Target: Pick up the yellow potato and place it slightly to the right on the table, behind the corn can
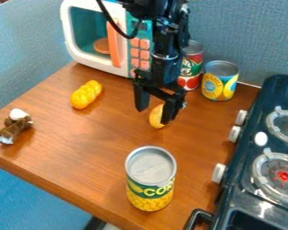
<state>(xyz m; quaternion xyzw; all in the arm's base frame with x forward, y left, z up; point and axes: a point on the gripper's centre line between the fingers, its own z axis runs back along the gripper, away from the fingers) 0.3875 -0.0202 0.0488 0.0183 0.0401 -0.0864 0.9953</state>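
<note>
The black gripper (153,115) hangs over the middle of the wooden counter, its two fingers apart. A yellow oval toy food (156,117) lies at the fingertips, partly hidden behind one finger. Whether either finger touches it, I cannot tell. To the left lies a lumpy yellow toy (86,94), and near the counter's left edge is a brown and white toy (14,126). A corn can (150,179) stands upright toward the front.
A toy microwave (101,38) stands at the back left. Behind and right of the gripper are a red and green can (191,67) and a yellow and blue can (219,81). The dark toy stove (245,175) borders the wooden counter (110,134) on the right.
</note>
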